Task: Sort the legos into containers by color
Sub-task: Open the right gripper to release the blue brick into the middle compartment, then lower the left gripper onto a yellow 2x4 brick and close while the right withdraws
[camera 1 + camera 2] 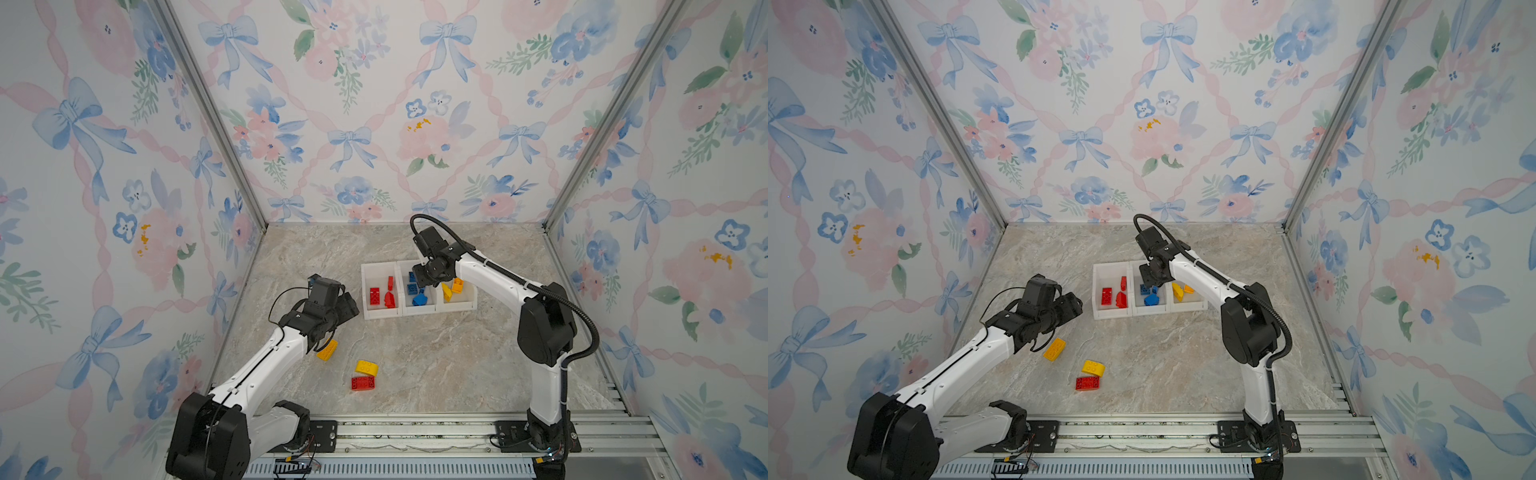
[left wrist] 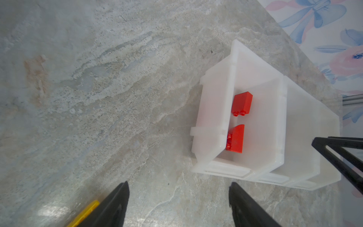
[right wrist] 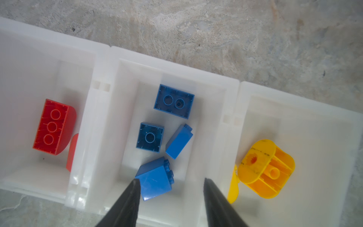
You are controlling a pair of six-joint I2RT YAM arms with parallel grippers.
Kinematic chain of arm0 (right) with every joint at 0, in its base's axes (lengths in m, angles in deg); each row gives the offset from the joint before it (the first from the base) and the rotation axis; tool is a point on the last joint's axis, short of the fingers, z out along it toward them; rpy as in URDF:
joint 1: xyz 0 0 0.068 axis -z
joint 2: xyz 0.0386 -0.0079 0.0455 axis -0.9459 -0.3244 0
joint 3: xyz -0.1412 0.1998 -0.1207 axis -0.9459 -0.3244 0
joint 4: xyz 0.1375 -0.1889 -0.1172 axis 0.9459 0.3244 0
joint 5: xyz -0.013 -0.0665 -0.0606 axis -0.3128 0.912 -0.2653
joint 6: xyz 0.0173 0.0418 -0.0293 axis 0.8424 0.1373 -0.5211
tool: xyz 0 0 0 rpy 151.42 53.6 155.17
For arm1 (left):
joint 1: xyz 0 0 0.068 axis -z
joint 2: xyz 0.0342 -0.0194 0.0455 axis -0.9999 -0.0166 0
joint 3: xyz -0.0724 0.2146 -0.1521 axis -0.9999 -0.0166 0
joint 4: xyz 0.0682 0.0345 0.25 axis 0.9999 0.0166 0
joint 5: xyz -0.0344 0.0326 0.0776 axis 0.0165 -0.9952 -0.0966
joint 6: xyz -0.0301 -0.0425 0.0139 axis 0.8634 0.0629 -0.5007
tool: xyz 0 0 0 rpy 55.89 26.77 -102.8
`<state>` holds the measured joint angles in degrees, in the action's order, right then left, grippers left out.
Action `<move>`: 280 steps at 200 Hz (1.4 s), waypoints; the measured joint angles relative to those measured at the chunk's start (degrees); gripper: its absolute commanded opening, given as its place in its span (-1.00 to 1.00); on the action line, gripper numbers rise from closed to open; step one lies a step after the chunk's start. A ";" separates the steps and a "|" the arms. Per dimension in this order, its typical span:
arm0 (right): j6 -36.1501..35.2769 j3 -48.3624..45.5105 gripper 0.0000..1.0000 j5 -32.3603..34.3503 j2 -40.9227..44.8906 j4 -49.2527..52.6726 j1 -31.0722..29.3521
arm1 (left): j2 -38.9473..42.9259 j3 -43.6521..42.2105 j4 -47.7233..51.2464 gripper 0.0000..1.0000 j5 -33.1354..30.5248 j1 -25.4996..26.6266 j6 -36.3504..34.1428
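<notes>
Legos (image 3: 155, 177), studded plastic bricks: most sorted in white three-bin plastic containers (image 1: 380, 314); two yellow, one red loose on marble tabletop (image 1: 436, 365). Right gripper (image 3: 170, 179): parted, empty above blue bin (image 3: 176, 66), drop apparently done. Left gripper (image 2: 178, 183): open, empty; likely next, grasping nearest yellow brick (image 1: 1054, 348).
</notes>
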<state>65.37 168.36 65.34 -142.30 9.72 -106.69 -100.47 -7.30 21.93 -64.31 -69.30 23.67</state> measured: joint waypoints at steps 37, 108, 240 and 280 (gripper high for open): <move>-0.02 -2.95 0.20 -0.35 3.43 0.04 0.00 | 0.09 0.00 5.57 0.62 -2.36 0.00 -0.87; 0.00 -8.94 0.28 -1.44 9.09 0.83 0.00 | -1.22 -0.24 12.44 0.69 -4.70 0.00 -3.06; 1.29 -14.01 0.33 -2.23 14.71 1.97 0.00 | -11.32 0.39 13.14 0.65 -4.66 0.61 -12.66; 1.66 -14.97 0.34 -2.25 14.80 2.16 0.00 | -12.26 0.35 13.14 0.64 -4.68 0.61 -12.63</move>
<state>67.03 153.38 63.09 -127.51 11.88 -106.69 -112.73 -6.95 35.06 -68.99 -68.69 11.03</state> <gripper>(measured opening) 0.668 0.824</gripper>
